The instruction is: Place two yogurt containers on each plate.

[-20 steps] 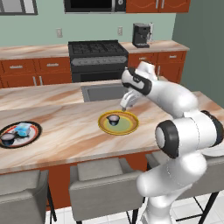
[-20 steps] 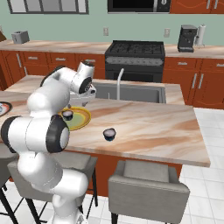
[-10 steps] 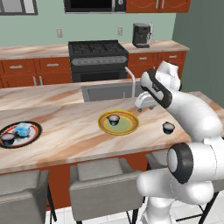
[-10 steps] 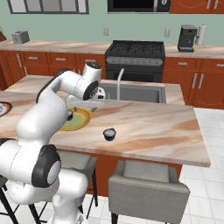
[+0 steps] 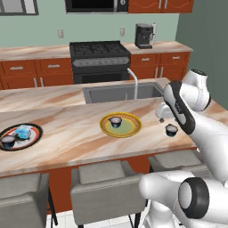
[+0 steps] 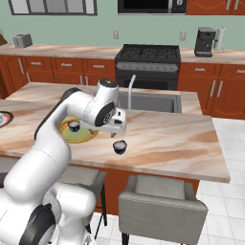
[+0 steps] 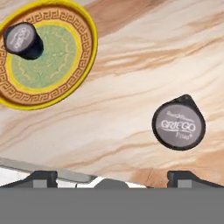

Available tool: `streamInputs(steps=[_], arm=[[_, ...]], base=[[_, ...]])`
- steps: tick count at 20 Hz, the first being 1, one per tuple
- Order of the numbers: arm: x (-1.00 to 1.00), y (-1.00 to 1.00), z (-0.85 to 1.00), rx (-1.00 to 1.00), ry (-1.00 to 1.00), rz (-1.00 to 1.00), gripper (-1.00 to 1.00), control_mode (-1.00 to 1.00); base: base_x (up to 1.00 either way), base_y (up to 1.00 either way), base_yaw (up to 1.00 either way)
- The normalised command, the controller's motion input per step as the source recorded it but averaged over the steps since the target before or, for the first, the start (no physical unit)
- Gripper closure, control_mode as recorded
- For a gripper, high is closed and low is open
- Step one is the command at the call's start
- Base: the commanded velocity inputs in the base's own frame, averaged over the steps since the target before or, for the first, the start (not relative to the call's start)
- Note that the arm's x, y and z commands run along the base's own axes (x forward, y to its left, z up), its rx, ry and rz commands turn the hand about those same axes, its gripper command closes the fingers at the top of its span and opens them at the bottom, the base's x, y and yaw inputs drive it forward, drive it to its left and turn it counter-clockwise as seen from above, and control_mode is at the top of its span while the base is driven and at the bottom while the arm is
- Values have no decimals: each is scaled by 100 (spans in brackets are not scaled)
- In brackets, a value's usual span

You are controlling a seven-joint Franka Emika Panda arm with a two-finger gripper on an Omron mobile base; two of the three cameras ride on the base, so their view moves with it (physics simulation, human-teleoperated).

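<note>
Now that the arm has swung from the yellow plate to the loose cup, the last pickup is next.
Left base view: tool [image 5: 161, 112] above lone yogurt cup [image 5: 171, 130]; yellow plate [image 5: 132, 129] holds one cup [image 5: 116, 121], black plate [image 5: 36, 133] one and a blue box. Right base view: tool [image 6: 118, 128] just above that cup [image 6: 119, 147] on tabletop [image 6: 172, 141]. Hand view: fingers wide apart, empty; cup [image 7: 178, 123] ahead.

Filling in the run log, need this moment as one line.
gripper: open, above counter | loose yogurt cup: on counter, ungrasped | yellow plate: one cup | dark plate: one cup and a blue box
</note>
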Motion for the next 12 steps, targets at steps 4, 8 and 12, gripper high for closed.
streamInputs(steps=[4, 8, 12], arm=[[-30, -70, -20, 0, 17, -15, -100, -100], [0, -41, -26, 0, 11, -4, -100, -100], [26, -2, -26, 0, 6, 0, -100, -100]], base=[[0, 0, 0], [0, 0, 0], [0, 0, 0]])
